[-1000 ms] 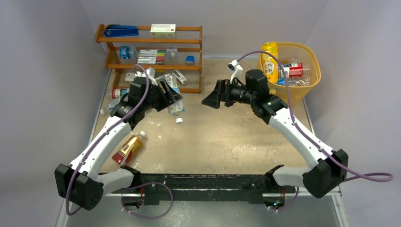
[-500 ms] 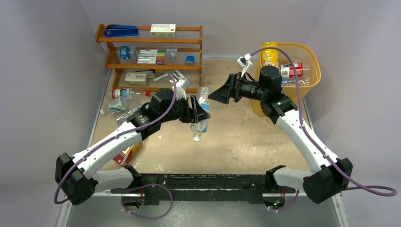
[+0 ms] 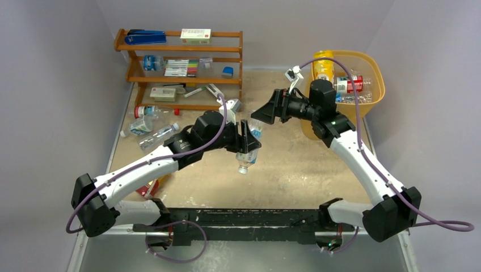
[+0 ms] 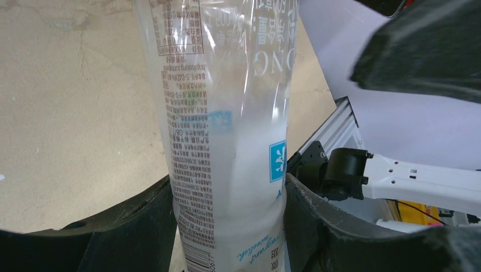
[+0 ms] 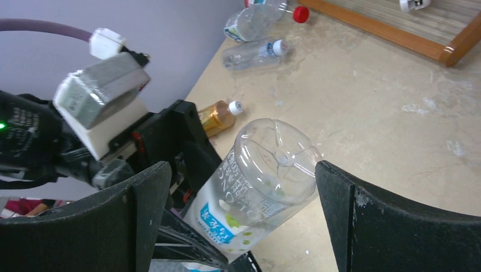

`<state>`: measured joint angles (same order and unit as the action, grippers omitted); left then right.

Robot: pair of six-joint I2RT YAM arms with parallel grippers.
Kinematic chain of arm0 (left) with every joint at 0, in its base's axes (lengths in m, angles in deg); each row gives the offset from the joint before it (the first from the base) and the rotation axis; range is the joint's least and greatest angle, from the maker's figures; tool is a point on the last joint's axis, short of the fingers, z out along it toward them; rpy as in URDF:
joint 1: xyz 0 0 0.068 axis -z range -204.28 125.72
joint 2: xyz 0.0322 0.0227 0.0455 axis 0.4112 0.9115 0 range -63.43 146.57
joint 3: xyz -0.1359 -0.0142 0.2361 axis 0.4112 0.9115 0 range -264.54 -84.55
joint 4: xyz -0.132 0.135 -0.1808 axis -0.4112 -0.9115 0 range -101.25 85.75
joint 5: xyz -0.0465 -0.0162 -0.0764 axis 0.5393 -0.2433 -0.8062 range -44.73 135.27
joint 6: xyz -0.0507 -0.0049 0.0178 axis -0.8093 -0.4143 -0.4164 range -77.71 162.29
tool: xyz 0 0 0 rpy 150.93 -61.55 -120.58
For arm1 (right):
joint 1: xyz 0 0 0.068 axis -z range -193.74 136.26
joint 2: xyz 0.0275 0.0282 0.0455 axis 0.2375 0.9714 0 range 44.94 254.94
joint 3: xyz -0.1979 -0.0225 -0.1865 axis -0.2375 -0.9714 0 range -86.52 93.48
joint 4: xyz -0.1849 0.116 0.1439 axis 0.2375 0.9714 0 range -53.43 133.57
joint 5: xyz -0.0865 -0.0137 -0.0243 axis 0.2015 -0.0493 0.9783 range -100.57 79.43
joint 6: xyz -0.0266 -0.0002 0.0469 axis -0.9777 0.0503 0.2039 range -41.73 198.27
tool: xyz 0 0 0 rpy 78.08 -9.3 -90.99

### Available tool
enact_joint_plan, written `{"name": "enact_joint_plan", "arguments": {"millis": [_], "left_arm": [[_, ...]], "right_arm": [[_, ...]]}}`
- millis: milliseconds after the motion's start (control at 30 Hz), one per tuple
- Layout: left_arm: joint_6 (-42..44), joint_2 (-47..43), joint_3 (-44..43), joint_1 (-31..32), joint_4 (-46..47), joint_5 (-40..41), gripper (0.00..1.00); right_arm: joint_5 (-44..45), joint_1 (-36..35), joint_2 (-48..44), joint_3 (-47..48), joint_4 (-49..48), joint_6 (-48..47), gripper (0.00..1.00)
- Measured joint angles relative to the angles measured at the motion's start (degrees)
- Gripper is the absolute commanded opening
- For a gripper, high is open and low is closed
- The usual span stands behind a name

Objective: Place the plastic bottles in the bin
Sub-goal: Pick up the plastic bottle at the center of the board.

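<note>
My left gripper (image 3: 247, 141) is shut on a clear plastic bottle (image 3: 245, 160) with a white and blue label, held above the table's middle, tilted with its cap down. In the left wrist view the bottle (image 4: 227, 141) fills the gap between the jaws of the left gripper (image 4: 227, 226). My right gripper (image 3: 266, 111) stands open just beyond the bottle's base. In the right wrist view that base (image 5: 278, 164) lies between the wide fingers of the right gripper (image 5: 241, 198) without touching them. The yellow bin (image 3: 377, 71) at the back right holds several bottles (image 3: 350, 85).
More bottles lie at the left of the table: three clear ones (image 3: 159, 135) (image 3: 144, 110) and an amber one (image 5: 218, 116) half under the left arm. A wooden shelf rack (image 3: 181, 51) with stationery stands at the back left.
My left arm has carried the bottle from beside the shelf rack rightward to the table's middle. My right gripper barely moved, still open, and now faces the bottle's base.
</note>
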<state>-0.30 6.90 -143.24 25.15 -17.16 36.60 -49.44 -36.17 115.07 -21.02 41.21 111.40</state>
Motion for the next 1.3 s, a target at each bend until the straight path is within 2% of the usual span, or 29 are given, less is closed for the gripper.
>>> {"name": "enact_joint_plan", "arguments": {"millis": [667,867,1300], "left_arm": [[0.68,1.55,-1.86,1.73,-1.75,4.72,0.52],[1.49,1.22,-1.86,1.73,-3.1,5.25,0.52],[2.84,-1.99,-1.86,1.95,-3.06,8.48,0.52]], "right_arm": [[3.93,0.28,-0.17,-3.93,2.73,-3.02,1.0],[2.78,0.52,-0.7,-8.57,-1.44,0.07,1.0],[0.9,0.59,-1.05,-9.38,-4.48,4.87,1.0]]}}
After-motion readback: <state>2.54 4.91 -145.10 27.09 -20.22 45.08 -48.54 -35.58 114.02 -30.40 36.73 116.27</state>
